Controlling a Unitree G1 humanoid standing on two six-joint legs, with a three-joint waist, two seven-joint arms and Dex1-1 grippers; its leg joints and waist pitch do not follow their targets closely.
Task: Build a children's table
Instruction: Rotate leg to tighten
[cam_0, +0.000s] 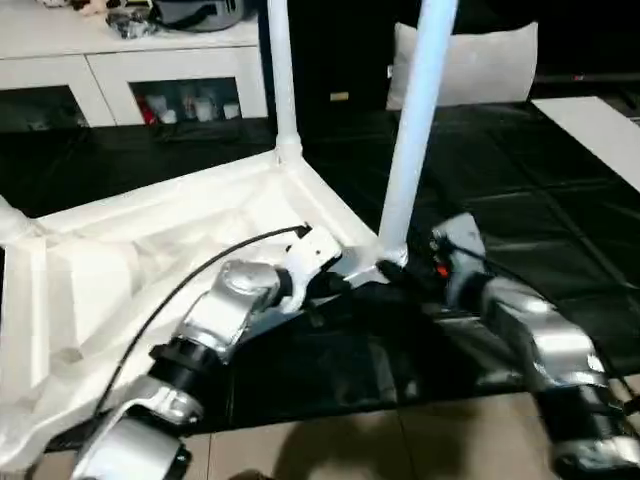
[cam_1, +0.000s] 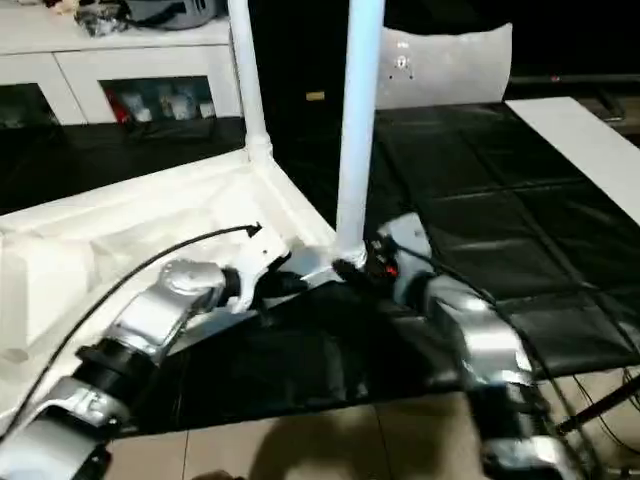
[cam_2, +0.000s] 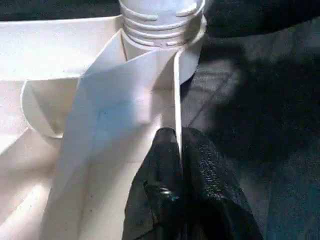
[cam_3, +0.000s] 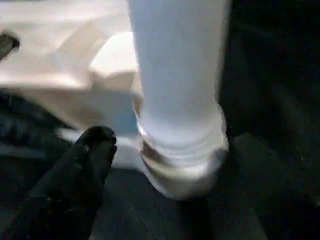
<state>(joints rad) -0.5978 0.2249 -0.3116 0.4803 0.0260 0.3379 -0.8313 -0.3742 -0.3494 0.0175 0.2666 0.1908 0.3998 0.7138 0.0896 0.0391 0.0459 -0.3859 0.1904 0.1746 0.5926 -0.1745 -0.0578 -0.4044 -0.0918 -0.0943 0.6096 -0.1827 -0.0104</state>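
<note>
The left gripper was pinched shut on the thin rim of the table top, just beside the near corner socket. The right gripper stood with fingers apart around the base of the leg upright in that socket. Judging by this, leg-fitting was under way; next came seating it fully. A second leg rose from the far corner. The top lay upside down on a black mat; a white cabinet and grey cushion stood behind.
</note>
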